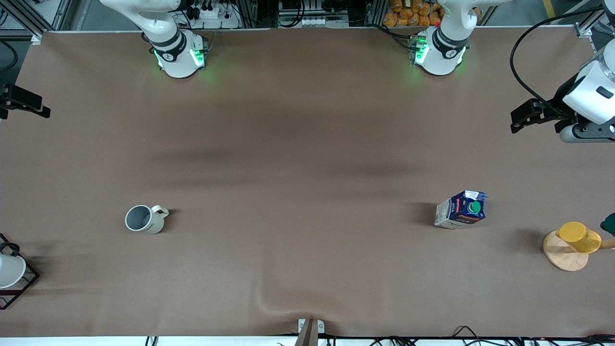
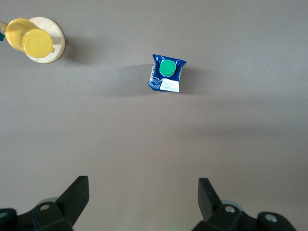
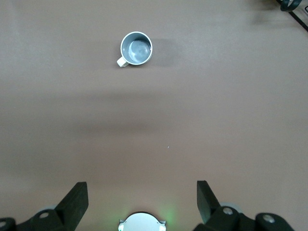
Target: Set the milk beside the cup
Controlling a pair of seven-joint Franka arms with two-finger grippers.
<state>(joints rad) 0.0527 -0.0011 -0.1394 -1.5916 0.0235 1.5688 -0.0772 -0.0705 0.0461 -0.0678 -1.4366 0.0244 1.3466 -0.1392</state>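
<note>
Nothing done yet — the milk (image 1: 461, 210) stands toward my left arm's end, well apart from the cup (image 1: 143, 219). My left gripper (image 2: 143, 192) and right gripper (image 3: 142, 192) hang spread, empty — everything remains.

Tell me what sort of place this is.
Probably a robotics lab. Two arms are bolted to a brown-covered table framed by aluminium rails and cables, and household props are staged on it: a milk carton, a mug and a yellow cup.

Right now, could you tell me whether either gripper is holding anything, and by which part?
Nothing is held: the left gripper and right gripper are open, well above the table.
</note>
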